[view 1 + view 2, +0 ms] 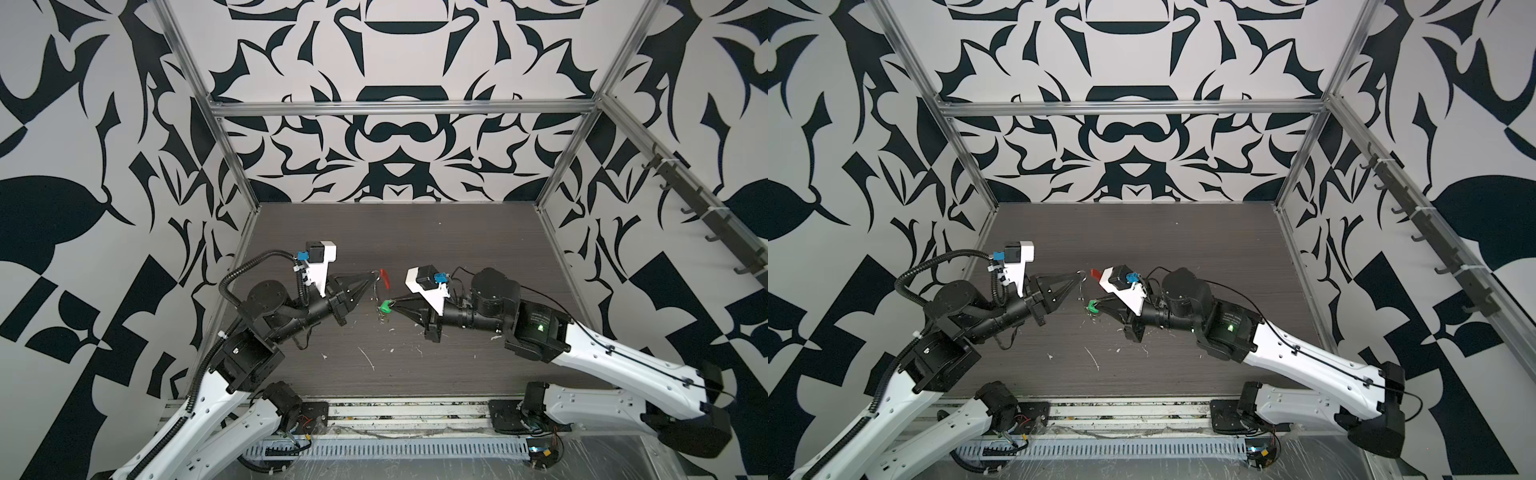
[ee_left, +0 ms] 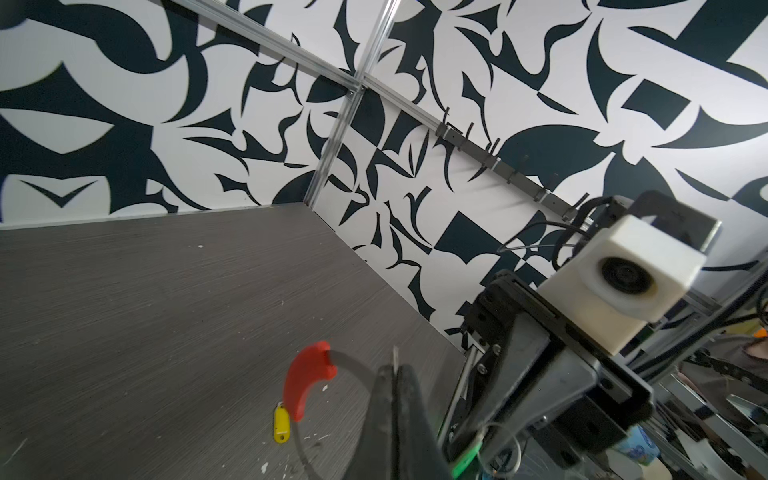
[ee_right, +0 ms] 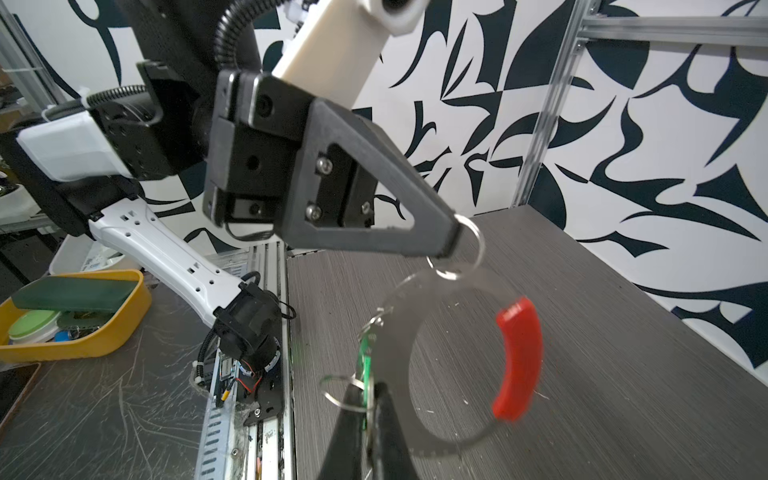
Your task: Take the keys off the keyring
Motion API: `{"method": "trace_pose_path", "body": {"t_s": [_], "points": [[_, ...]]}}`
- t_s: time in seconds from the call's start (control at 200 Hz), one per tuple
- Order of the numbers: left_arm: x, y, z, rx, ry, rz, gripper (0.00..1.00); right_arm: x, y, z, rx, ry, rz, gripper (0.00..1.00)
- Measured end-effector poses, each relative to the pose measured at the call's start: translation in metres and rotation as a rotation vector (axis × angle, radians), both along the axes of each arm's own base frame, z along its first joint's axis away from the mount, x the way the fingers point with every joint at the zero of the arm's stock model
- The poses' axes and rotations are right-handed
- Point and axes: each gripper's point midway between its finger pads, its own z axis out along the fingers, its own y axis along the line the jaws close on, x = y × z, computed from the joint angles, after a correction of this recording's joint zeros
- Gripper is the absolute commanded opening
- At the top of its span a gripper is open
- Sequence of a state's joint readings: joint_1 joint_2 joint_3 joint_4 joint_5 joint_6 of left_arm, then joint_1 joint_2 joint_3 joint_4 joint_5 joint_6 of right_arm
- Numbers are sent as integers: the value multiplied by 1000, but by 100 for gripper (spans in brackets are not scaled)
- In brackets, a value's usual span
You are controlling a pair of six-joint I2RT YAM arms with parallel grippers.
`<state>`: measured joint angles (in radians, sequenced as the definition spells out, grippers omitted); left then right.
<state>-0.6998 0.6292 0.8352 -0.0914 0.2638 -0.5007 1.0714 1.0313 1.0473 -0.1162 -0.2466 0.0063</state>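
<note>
The keyring (image 3: 399, 407), a thin grey hoop with a red sleeve (image 3: 519, 357), hangs in the air between my two grippers. My left gripper (image 1: 372, 274) (image 1: 1079, 273) (image 2: 395, 368) is shut on one of its small silver rings (image 3: 471, 245). Lower down, my right gripper (image 1: 392, 305) (image 1: 1098, 306) (image 3: 368, 388) is shut on the green key (image 1: 385, 306) (image 1: 1090, 306) (image 3: 365, 361), which still hangs on a small ring at the hoop. The yellow key (image 2: 281, 424) seems to lie on the table past the red sleeve (image 2: 309, 384) (image 1: 385, 277).
White scraps (image 1: 368, 357) are scattered over the dark wood table (image 1: 457, 249). A yellow tray (image 3: 83, 332) with several items stands off the table beside the left arm's base. A rail of hooks (image 1: 685, 195) runs along the right wall.
</note>
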Motion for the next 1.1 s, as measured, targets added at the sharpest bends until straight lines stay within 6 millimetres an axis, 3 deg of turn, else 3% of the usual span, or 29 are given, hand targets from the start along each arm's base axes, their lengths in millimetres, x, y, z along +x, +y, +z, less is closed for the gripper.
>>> {"method": "trace_pose_path", "body": {"t_s": [0.16,0.305,0.46,0.565,0.705,0.8,0.875,1.035,1.1], "points": [[7,13,-8,27,11,87,0,20,-21,-13,0,35,-86,0],[13,20,-16,44,25,144,0,56,-48,-40,10,119,-216,0],[17,21,-30,61,54,167,0,96,-71,-98,-14,286,-351,0],[19,22,-36,67,71,174,0,114,-74,-157,-73,434,-418,0],[18,23,-36,59,77,178,0,115,-69,-237,-174,630,-449,0],[18,24,-38,53,81,181,0,111,-70,-276,-229,731,-467,0],[19,24,-41,52,89,183,0,110,-70,-292,-251,774,-479,0],[21,23,-47,53,108,187,0,113,-66,-305,-253,803,-492,0],[22,22,-49,52,113,187,0,114,-65,-308,-253,807,-495,9]]}}
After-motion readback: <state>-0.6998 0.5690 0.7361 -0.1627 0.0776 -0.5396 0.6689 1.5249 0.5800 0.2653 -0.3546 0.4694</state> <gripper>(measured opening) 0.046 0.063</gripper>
